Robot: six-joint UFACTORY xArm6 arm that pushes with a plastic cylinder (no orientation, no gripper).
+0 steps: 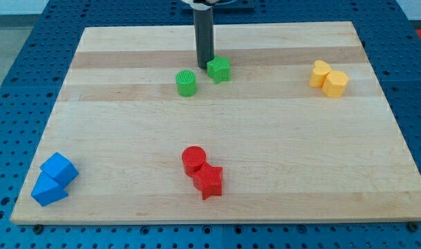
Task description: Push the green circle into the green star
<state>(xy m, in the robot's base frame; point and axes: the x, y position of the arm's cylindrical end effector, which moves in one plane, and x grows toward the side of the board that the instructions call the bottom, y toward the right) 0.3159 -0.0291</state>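
Note:
The green circle point(186, 83) stands on the wooden board, left of centre in the upper half. The green star point(219, 69) lies just to its upper right, with a small gap between them. My tip point(204, 66) comes down from the view's top and rests on the board right against the star's left side, above and to the right of the circle.
Two yellow blocks point(328, 79) touch each other at the upper right. A red circle point(193, 160) and a red star point(209, 181) touch at the bottom centre. Two blue blocks point(53, 179) sit at the bottom left corner near the board's edge point(217, 220).

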